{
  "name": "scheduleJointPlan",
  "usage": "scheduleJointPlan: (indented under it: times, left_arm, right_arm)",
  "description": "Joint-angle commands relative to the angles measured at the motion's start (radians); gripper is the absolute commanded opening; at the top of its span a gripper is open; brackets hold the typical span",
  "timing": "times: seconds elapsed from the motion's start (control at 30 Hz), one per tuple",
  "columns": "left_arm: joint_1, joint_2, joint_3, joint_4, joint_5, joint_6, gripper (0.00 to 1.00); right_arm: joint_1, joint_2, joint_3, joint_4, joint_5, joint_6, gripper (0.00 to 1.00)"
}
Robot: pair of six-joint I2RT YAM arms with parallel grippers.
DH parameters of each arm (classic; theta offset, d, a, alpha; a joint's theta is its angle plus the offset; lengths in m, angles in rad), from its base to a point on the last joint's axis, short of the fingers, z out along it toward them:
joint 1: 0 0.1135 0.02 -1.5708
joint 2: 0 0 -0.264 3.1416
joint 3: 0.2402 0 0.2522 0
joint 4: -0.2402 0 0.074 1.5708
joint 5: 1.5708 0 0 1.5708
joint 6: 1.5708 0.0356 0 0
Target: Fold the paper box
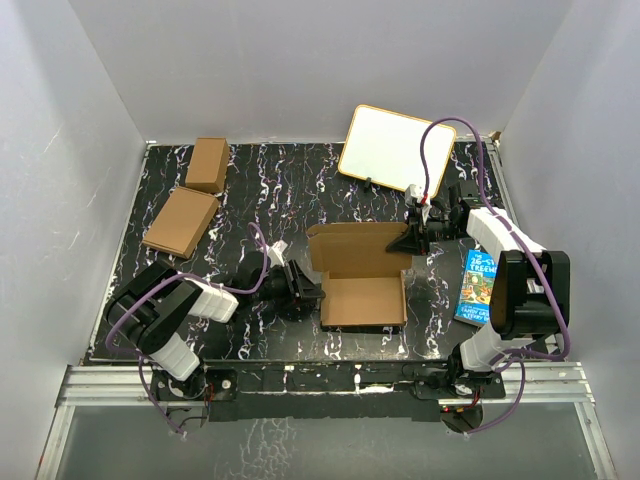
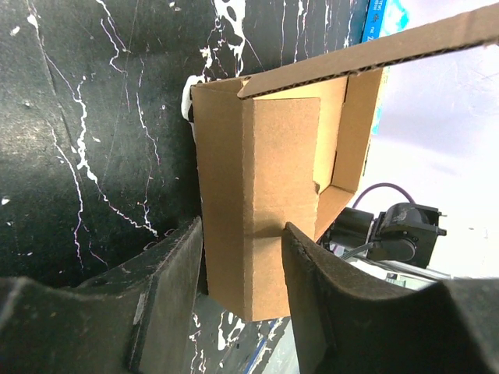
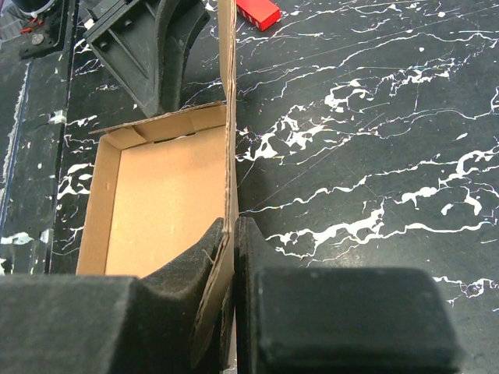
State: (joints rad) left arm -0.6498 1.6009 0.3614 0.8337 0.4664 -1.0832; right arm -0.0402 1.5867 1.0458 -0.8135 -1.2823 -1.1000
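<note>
Brown cardboard is seen mid-table: the box is set on the black marbled table between the two grippers, with its shallow tray open upward and its lid flap raised along the far side. The flap's right end is pinched by the right gripper. In the right wrist view its fingers are shown closed tight on the upright sheet, with the tray lying to the left of it.

The left gripper is placed at the tray's left wall. In the left wrist view its two black fingers are set partly apart with that wall between them, and they are not closed on the cardboard. The wall is not gripped.

A small carton and a sloped carton are set at the far left, well apart from the box. A whiteboard is propped at the far right, and a book is laid near the right edge, beside the right arm. A red block is seen beyond the flap's far end.
</note>
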Motion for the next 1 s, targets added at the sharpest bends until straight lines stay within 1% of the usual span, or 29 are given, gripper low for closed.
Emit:
scheduleJointPlan:
  times: [0.0,0.2,0.4,0.6,0.7,0.9,0.97]
  left_arm:
    - [0.001,-0.016,0.021,0.004,0.020,0.005,0.44]
    - [-0.013,-0.010,0.049,-0.052,0.003,0.021,0.44]
    - [-0.030,-0.045,0.070,-0.137,-0.031,0.044,0.46]
    - [-0.061,-0.058,0.132,-0.313,-0.093,0.099,0.47]
    - [-0.076,-0.047,0.184,-0.439,-0.142,0.129,0.47]
    - [-0.125,-0.061,0.288,-0.676,-0.299,0.210,0.45]
    - [-0.138,-0.067,0.309,-0.728,-0.334,0.226,0.44]
  right_arm:
    - [0.002,0.004,0.046,-0.003,-0.052,-0.042,0.08]
    - [0.002,0.004,0.046,-0.003,-0.052,-0.043,0.08]
    - [0.003,0.005,0.046,-0.003,-0.049,-0.044,0.08]
    - [0.006,0.005,0.046,-0.003,-0.049,-0.044,0.08]
    - [0.006,0.006,0.046,-0.002,-0.048,-0.043,0.08]
    - [0.008,0.008,0.046,-0.002,-0.048,-0.044,0.08]
    - [0.009,0.008,0.046,-0.001,-0.046,-0.044,0.08]
